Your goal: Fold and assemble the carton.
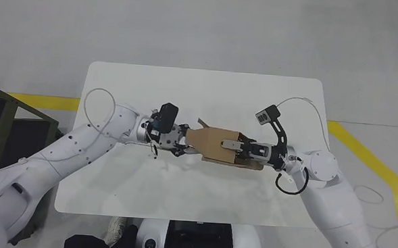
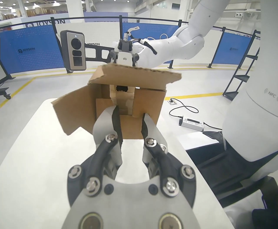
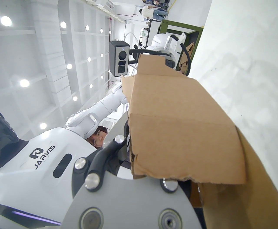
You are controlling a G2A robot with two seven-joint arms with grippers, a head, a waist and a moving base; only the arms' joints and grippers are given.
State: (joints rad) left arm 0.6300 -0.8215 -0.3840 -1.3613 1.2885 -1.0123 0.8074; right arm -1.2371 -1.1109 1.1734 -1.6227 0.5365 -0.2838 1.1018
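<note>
Above the white worktop [image 1: 115, 180] the right hand holds up the brown carton [image 1: 215, 142], which is on its side in the air over the worktop's middle with one arm at each end. The carton's open end faces the left arm. There its top flap [image 2: 139, 74] juts out level above the opening, a side flap [image 2: 73, 112] swings outward, and a bottom flap [image 2: 130, 128] hangs in the air above the worktop.

The left hand [image 2: 130, 115] sits at this open end with its fingers [image 2: 104, 121] moderately spread. Their tips are just at the mouth of the carton, over the bottom flap, and clamp nothing.

The right hand [image 1: 230, 146] is at the carton's opposite end and grips the carton's upper panel. One finger lies on top of the panel, and a dark pad [image 2: 121, 88] shows beneath it inside the carton.

On the floor beyond the carton, off the worktop's edge, lies a grey power brick [image 2: 191, 124] with a black cable.
</note>
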